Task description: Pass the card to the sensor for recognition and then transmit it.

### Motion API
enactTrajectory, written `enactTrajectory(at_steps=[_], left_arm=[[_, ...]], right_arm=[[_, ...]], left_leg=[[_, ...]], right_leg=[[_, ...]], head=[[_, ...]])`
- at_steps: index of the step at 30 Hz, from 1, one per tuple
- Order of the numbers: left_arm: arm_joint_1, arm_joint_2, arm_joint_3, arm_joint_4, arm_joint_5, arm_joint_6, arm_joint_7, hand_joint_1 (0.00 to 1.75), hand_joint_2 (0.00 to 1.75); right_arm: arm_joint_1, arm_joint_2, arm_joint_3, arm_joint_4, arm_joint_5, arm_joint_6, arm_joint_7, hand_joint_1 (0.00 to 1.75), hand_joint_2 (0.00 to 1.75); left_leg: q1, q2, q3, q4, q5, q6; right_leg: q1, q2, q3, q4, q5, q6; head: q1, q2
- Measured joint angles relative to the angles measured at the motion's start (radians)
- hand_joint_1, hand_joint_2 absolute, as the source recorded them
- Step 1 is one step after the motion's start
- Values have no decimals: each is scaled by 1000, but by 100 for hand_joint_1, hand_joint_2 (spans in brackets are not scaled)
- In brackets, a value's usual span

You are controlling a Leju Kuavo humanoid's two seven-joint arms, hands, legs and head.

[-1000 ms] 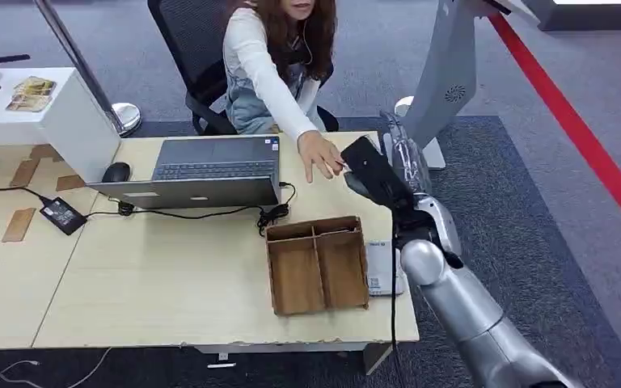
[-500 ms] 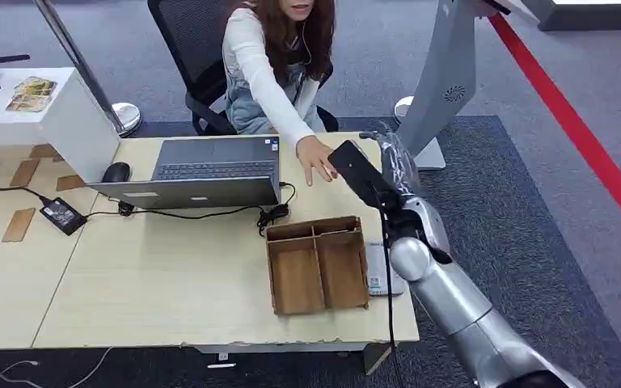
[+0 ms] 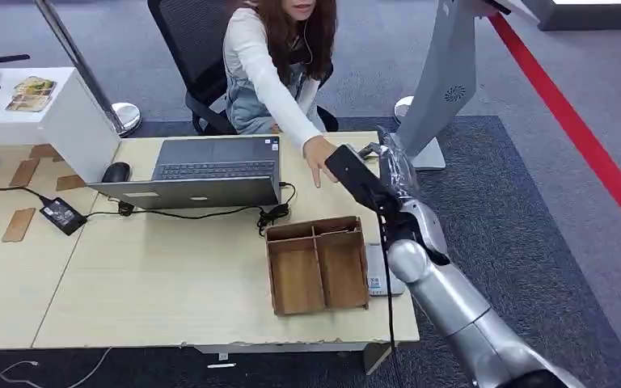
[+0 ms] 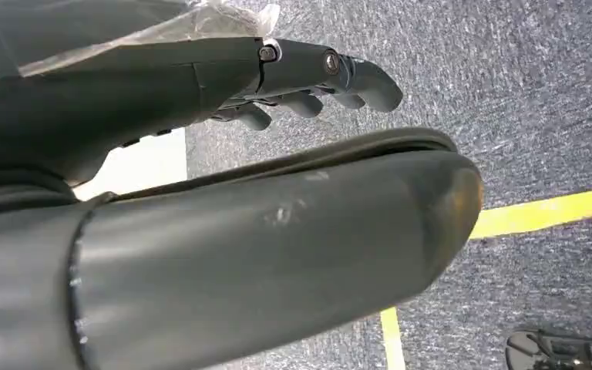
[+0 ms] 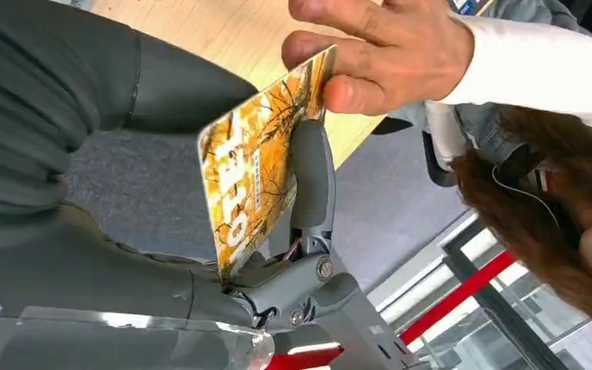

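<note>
The card (image 5: 266, 162), printed in yellow and orange, is pinched between the thick thumb and the darker fingers (image 5: 311, 181) of the right hand (image 3: 365, 176), which is raised above the far right corner of the worktop (image 3: 170, 275). The card's outer edge is also held by the person's hand (image 5: 385, 50), whose fingertips are closed on it, so the card is gripped from both sides at once. In the head view the person's hand (image 3: 321, 155) is seen touching the tip of the right hand, at the end of a white sleeve (image 3: 267, 77) reaching over the worktop. Nearer the robot, a brown divided box (image 3: 317, 264) lies on the worktop, with a small white device (image 3: 378, 269) just beside it under the silver forearm. A laptop (image 3: 202, 171) and a mouse (image 3: 116, 172) are seen further left. The left hand (image 4: 200, 177) hangs above grey carpet (image 4: 524, 92) with a yellow line; its fingers (image 4: 324, 77) are open and nearly straight and nothing is held in them.
</note>
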State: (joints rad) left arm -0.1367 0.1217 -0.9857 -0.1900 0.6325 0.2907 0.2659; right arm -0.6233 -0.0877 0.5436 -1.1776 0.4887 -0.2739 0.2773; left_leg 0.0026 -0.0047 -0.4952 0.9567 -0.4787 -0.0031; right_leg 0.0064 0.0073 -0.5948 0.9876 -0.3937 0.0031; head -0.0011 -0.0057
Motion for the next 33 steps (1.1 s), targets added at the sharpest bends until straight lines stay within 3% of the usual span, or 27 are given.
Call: enactTrajectory(at_steps=[6, 11, 19, 28, 33], left_arm=[[0, 0, 0, 0, 1, 0, 0, 0, 0], [1, 0, 0, 0, 4, 0, 3, 0, 0], [9, 0, 0, 0, 13, 0, 8, 0, 0], [9, 0, 2, 0, 20, 1, 10, 0, 0], [11, -1, 4, 0, 34, 10, 22, 0, 0]], right_arm=[[-6, 0, 4, 6, 7, -1, 0, 164, 175], [-22, -7, 9, 10, 14, -12, 7, 162, 175], [-25, -94, -32, -162, 60, -8, 84, 161, 175], [-9, -160, -54, -287, 92, 3, 113, 155, 175], [62, -227, -84, -354, 196, 73, 184, 162, 175]], left_leg=[[0, 0, 0, 0, 0, 0], [0, 0, 1, 0, 0, 0], [-1, 0, 1, 0, 0, 0], [-1, 0, 2, 0, 0, 0], [0, 0, 2, 0, 0, 0]], right_leg=[[0, 0, 0, 0, 0, 0], [0, 0, 0, 0, 0, 0], [0, 0, 0, 0, 0, 0], [0, 1, 0, 0, 0, 0], [0, 1, 1, 0, 0, 0]], head=[[0, 0], [0, 0], [0, 0], [0, 0], [0, 0]])
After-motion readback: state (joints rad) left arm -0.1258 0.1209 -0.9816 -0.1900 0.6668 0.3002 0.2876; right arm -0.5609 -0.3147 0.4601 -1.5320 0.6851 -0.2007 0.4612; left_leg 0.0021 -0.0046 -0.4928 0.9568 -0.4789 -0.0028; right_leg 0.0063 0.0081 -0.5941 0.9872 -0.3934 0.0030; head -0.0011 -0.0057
